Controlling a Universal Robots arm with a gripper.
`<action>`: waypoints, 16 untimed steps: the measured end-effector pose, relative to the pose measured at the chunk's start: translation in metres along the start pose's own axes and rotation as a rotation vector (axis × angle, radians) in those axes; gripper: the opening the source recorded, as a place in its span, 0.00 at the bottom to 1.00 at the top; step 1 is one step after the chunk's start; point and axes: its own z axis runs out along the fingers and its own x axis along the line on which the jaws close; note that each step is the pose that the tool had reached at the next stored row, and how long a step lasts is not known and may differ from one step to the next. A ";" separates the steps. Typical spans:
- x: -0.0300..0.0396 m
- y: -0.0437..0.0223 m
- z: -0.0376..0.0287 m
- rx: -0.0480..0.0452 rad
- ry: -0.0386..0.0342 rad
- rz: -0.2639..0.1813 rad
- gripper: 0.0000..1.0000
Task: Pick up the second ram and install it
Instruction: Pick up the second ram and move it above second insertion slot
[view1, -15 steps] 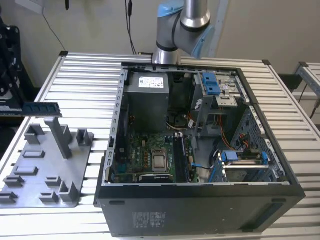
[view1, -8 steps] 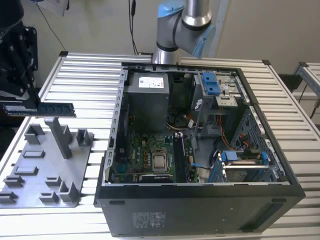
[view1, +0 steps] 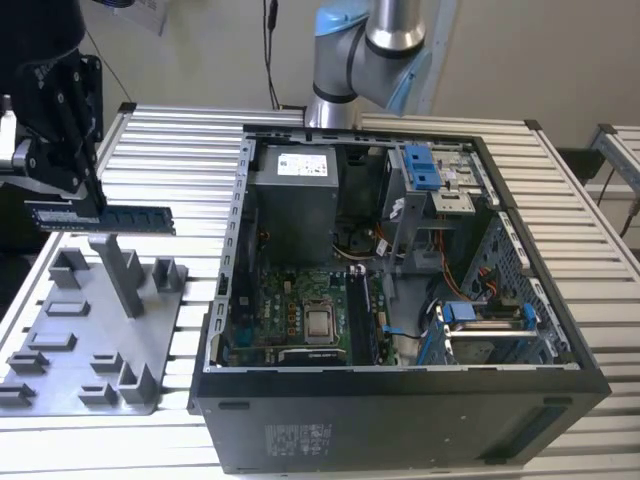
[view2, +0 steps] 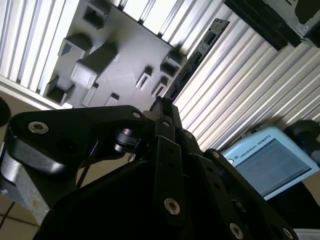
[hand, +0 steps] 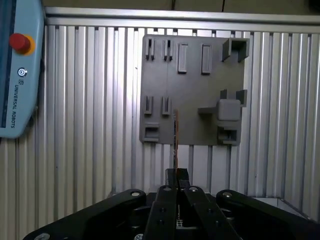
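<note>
The second ram (view1: 112, 216) is a dark blue stick that hangs level above the grey tray (view1: 60, 345) at the exterior view's left. My gripper (view1: 92, 207) is shut near the middle of it, and the longer part juts toward the computer case. In the second wrist view the ram (view2: 198, 52) runs out from the gripper (view2: 161, 106) past the tray (view2: 120, 70). In the first wrist view the ram (hand: 175, 140) shows edge-on, rising from the gripper (hand: 176, 173) over the tray (hand: 192, 70).
An open computer case (view1: 540, 400) lies at the exterior view's right, with its motherboard (view1: 300, 315) facing up. A grey upright post (view1: 122, 270) stands on the tray below the ram. A teach pendant (hand: 17, 65) is at the edge of the slatted table (view1: 190, 150).
</note>
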 end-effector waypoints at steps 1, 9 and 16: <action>0.0000 -0.0034 -0.0002 -0.0019 0.0003 0.000 0.12; 0.0002 -0.0256 -0.0015 -0.0076 0.0007 0.000 0.12; 0.0003 -0.0313 0.0014 -0.0076 0.0005 0.002 0.12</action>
